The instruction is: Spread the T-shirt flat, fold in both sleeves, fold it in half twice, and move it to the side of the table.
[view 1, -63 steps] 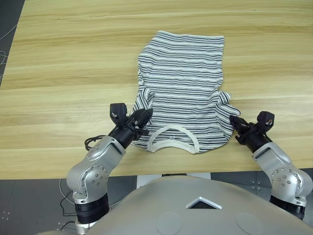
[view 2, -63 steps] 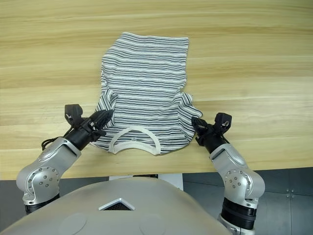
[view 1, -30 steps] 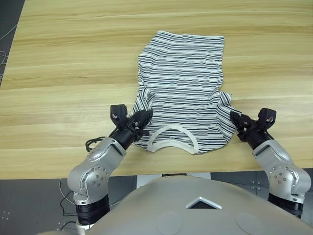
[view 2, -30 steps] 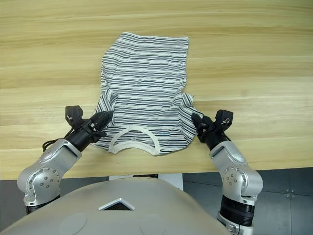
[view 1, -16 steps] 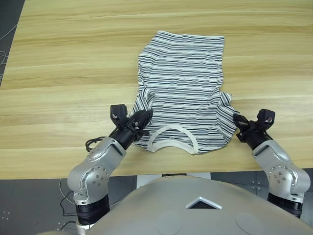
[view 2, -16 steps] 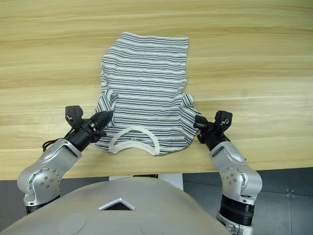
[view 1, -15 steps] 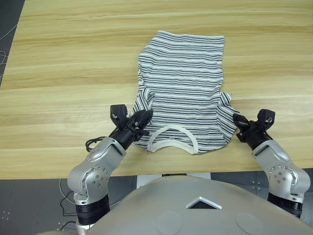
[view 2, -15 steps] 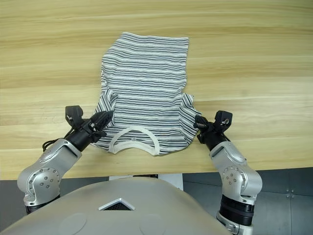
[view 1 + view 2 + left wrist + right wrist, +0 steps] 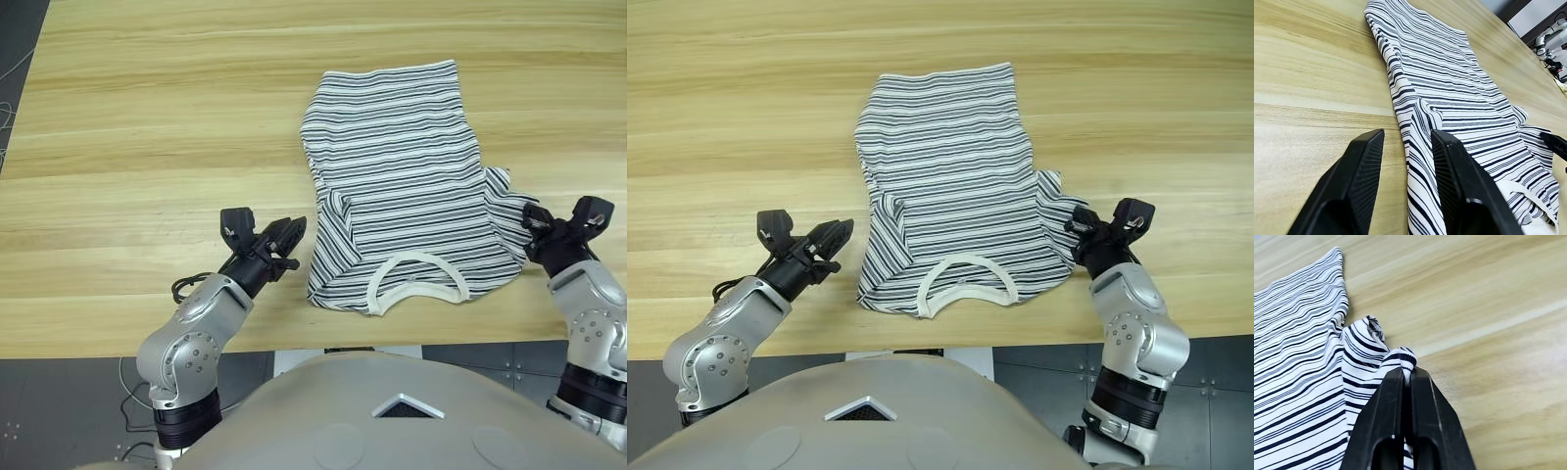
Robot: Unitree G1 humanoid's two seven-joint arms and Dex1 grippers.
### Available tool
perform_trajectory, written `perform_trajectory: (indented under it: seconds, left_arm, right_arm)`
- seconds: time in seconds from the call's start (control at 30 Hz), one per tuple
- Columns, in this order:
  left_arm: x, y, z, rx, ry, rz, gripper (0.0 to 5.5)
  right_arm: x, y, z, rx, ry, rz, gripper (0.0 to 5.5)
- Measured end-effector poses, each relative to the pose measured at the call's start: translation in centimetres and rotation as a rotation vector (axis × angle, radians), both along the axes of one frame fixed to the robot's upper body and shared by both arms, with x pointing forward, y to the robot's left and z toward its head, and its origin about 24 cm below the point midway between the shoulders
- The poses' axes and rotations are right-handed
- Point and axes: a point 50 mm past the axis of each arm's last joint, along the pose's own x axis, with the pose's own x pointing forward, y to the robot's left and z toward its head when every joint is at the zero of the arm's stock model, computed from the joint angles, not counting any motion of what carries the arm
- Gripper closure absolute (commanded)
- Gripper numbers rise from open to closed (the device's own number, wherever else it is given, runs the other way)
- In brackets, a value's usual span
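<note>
One sleeve [image 9: 1056, 208] of the T-shirt [image 9: 402, 166] sits pinched in the right hand [image 9: 1406, 377].

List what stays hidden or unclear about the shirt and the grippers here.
1. Right wrist view: the right gripper's shut fingers cover how much of the right sleeve they pinch.
2. Eye views: the shirt's left sleeve is bunched in a fold; cloth hides how it lies.
3. Left wrist view: the collar is cut off by the picture's edge.

Table [image 9: 147, 147] strip between left pincer [image 9: 298, 242] and T-shirt [image 9: 407, 166], open wood farther left
</note>
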Motion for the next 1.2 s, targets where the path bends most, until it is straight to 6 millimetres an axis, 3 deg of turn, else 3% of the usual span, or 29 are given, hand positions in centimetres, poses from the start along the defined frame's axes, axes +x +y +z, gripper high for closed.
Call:
perform_trajectory:
  seconds: [0.13,0.27,0.47,0.6,0.73,0.83,1.03,1.2]
  left_arm:
    - [0.0,0.0,0.0,0.0,-0.003,0.001,3.71]
    - [0.1,0.0,0.1,0.0,-0.009,0.004,3.71]
    - [0.1,0.0,0.1,-0.001,-0.01,0.004,3.71]
    - [0.1,-0.1,0.1,-0.002,-0.012,0.004,3.71]
    - [0.1,-0.1,0.1,-0.001,-0.014,0.007,3.71]
    - [0.1,-0.1,0.1,-0.001,-0.014,0.009,3.71]
    - [0.1,-0.1,0.1,-0.001,-0.016,0.011,3.71]
    - [0.1,-0.2,0.1,-0.003,-0.019,0.009,3.71]
  right_arm:
    - [0.0,0.9,0.6,-0.019,-0.027,0.061,5.36]
    - [-0.6,2.9,1.6,-0.028,-0.045,0.232,5.36]
    - [-2.6,5.2,0.2,-0.068,0.069,0.475,5.36]
    - [-2.4,4.7,-1.2,-0.102,0.099,0.465,5.36]
    - [-0.9,3.5,-1.5,-0.15,0.055,0.358,4.67]
    - [-0.7,3.9,-1.5,-0.121,0.029,0.37,4.67]
    - [-1.3,6.4,0.6,0.111,-0.074,0.537,4.67]
    - [-1.3,6.5,2.4,0.197,-0.129,0.597,3.8]
